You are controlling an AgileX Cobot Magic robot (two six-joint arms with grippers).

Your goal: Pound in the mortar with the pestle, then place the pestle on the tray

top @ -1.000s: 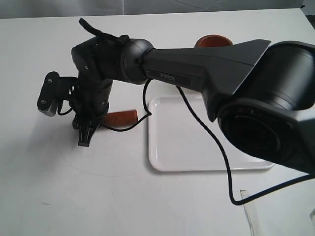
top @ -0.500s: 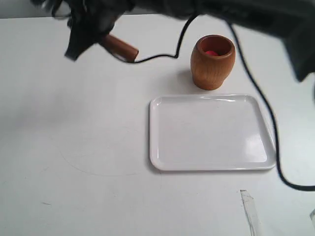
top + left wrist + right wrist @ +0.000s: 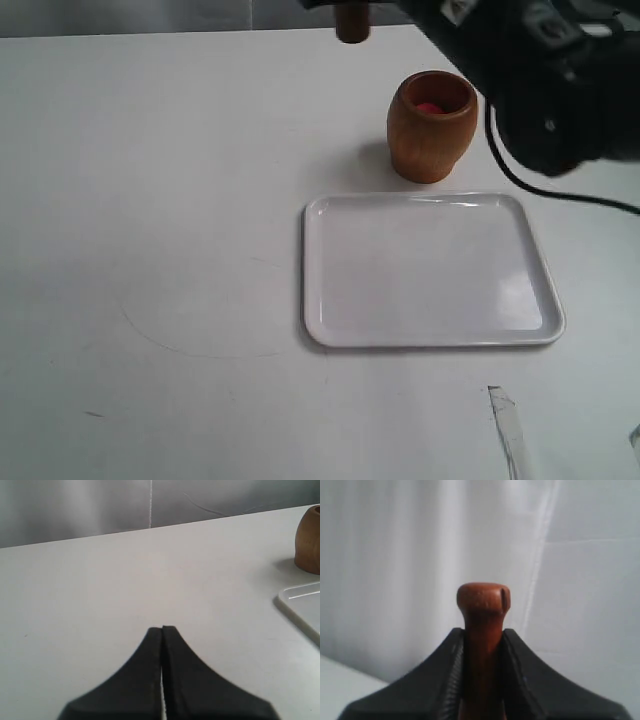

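Nearest on the tabletop [image 3: 150, 200] lies the tray [image 3: 430, 270], white, glossy and holding nothing. Just beyond its far edge stands the mortar [image 3: 430, 140], upright, close to the tray but apart from it, with a small red lump [image 3: 430, 107] at the bottom of its bowl.

Farther back and to the left of the mortar, the pestle [image 3: 352, 22] hangs in the air at the far edge of the scene, thick end down and not yet over the bowl. The right claw [image 3: 482, 632] is clamped on its narrow neck just under the knob. That looks like the right place to hold it, since the knob should stop the smooth wood sliding through the pads.

The pestle is likely stiff and fairly light, so it should take pounding well, though it may pivot in the grip if it strikes the rim. The mortar stands free and could skid or tip under an off-centre blow.

The left claw [image 3: 162, 628] is pressed together on nothing, low over bare tabletop, and is out of sight in the exterior view.
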